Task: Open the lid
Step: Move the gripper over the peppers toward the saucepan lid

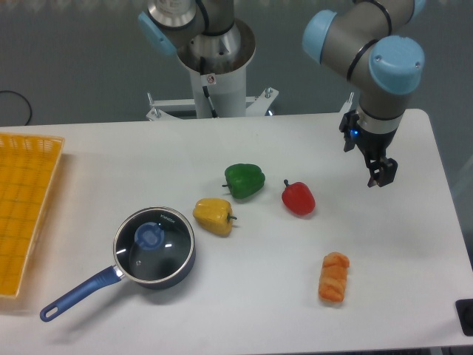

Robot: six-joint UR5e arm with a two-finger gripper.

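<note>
The lid is a round clear glass disc with a thin metal rim and a blue centre knob. It lies flat on the dark saucepan at the front left of the table, whose blue handle points to the front left. My gripper hangs above the table's far right, well away from the lid. Its fingers point down, stand wide open and hold nothing.
A yellow pepper lies right beside the saucepan. A green pepper and a red pepper lie mid-table. An orange bread-like piece lies at the front right. A yellow basket stands at the left edge.
</note>
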